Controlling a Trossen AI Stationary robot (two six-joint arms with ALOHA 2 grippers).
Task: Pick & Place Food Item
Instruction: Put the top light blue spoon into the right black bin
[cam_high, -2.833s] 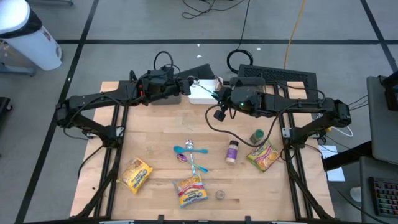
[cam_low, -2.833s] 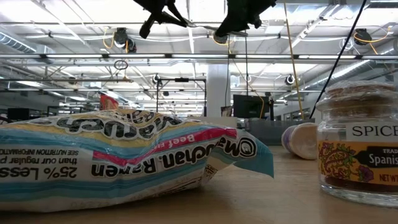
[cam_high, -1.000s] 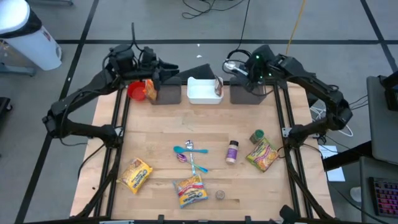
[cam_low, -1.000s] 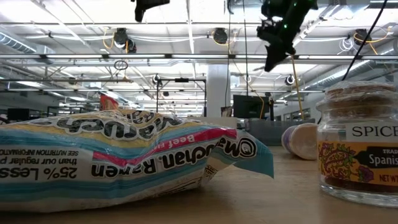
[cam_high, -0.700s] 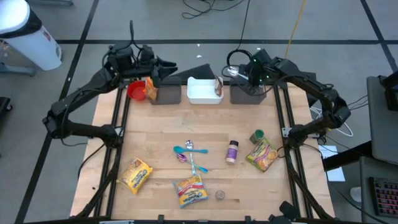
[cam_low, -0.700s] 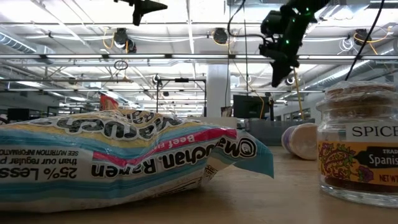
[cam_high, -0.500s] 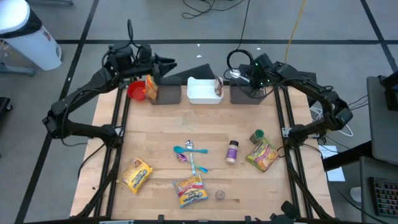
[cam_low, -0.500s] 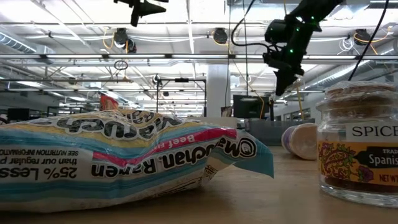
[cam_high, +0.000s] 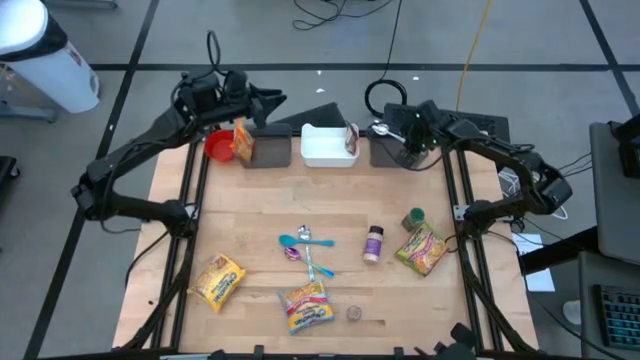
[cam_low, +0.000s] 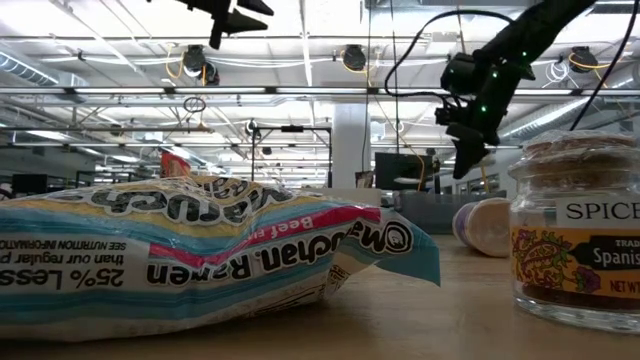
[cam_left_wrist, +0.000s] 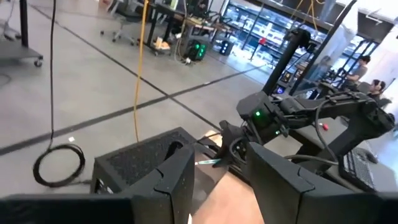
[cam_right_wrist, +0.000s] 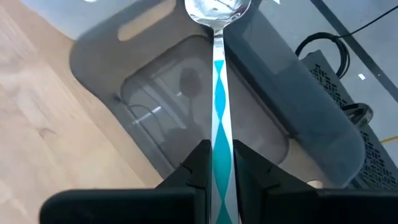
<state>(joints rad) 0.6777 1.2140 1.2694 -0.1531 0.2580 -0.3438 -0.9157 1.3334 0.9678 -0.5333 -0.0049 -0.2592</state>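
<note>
My right gripper (cam_high: 396, 133) hangs over the right grey bin (cam_high: 384, 156) at the table's far edge, shut on a spoon (cam_right_wrist: 217, 74) with a teal-and-white handle. The spoon's bowl (cam_high: 380, 127) sticks out ahead of the fingers. My left gripper (cam_high: 272, 98) is high over the far edge by the left grey bin (cam_high: 266, 152), level, open, with nothing between its fingers (cam_left_wrist: 177, 177). Ramen packets (cam_high: 217, 281) (cam_high: 305, 306) (cam_high: 424, 248) and spice jars (cam_high: 373, 243) (cam_high: 412, 217) lie on the wooden table. My right gripper pinches the spoon's handle (cam_right_wrist: 218, 127) between its two fingers. The handle runs along the fingers, with the bowl (cam_right_wrist: 217, 6) ahead of the tips. The fingers slant down from above. The spoon is lifted clear, over the grey bin (cam_right_wrist: 155, 93).
A white bin (cam_high: 326, 146) stands between the two grey ones. A red bowl (cam_high: 217, 147) and an orange packet (cam_high: 242, 142) sit at the far left. Three more spoons (cam_high: 298, 240) (cam_high: 318, 263) lie mid-table. In the low view a ramen packet (cam_low: 200, 250) and a spice jar (cam_low: 575, 235) stand close.
My right gripper has come down with the spoon toward the right grey bin, shifting toward the table's right edge. It stays shut on the handle.
</note>
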